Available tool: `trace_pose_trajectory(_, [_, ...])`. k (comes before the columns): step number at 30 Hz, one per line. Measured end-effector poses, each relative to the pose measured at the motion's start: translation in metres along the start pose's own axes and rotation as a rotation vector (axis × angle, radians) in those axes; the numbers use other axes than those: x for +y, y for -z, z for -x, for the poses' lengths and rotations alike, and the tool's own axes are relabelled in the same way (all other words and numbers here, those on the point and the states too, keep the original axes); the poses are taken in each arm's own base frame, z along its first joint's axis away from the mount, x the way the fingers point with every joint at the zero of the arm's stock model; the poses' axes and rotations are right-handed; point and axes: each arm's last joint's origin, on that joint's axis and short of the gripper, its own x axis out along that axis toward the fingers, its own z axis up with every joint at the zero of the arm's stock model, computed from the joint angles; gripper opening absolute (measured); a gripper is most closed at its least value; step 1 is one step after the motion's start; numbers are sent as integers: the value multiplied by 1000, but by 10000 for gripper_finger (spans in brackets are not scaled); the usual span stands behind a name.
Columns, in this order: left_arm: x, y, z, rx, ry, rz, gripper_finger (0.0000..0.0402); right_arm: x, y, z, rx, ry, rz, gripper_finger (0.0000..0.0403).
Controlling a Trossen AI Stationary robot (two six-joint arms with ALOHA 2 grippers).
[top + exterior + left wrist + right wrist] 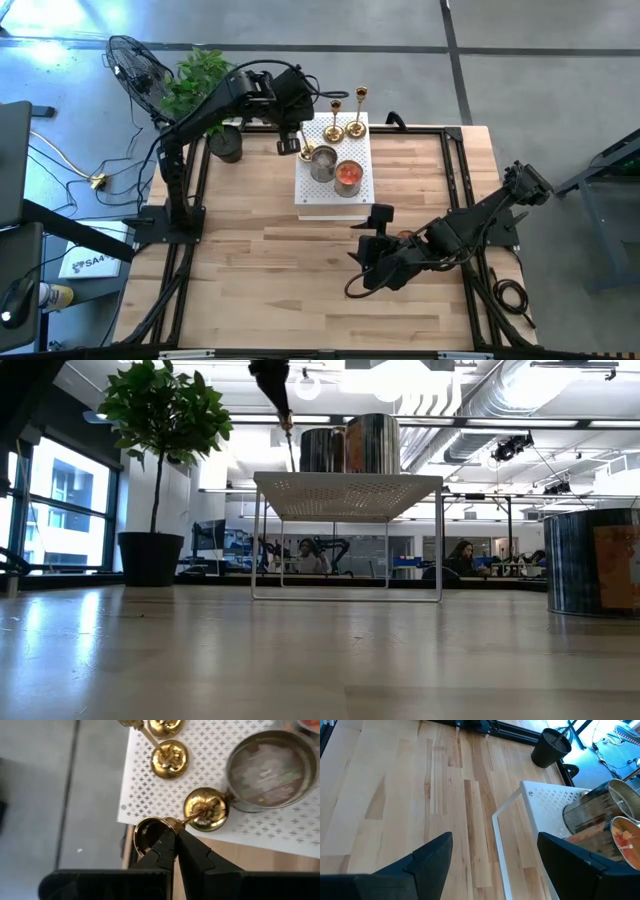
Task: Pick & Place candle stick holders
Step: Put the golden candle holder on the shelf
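Three gold candle stick holders are on the white perforated stand (305, 195) at the table's far middle. Two of them (335, 128) (357, 124) stand upright on their bases at its far edge. The third (205, 809) is at the stand's left edge, beside a tin, and its thin stem shows in the low view (291, 448). My left gripper (175, 831) is above it and shut on its top. My right gripper (495, 865) is open and empty over the table's near right part (372, 262). My left gripper pinches the third holder's top cup (152, 831) at its rim between its two fingertips, coming from above and pointing down. The stem runs down from the fingers to the round base (206, 810), which is over the stand's left edge. I cannot tell whether the base still rests there.
Two open tins (323, 163) (348, 178) stand on the stand next to the held holder. A black plant pot (226, 143) and a fan (135, 65) are at the far left. Bare wood lies left of and in front of the stand.
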Motion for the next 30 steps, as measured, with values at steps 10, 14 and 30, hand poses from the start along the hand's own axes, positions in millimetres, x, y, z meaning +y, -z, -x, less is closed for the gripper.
trace_pose_trajectory(10, [-5,-7,2,-27,-95,-34,8,1,1,1,11,-15,-19,287])
trace_pose_trajectory(14, [-5,-6,2,-20,-94,-38,8,1,3,1,27,-11,-28,287])
trace_pose_trajectory(30, [-5,-5,2,-8,-76,-41,8,1,4,1,32,-8,-32,287])
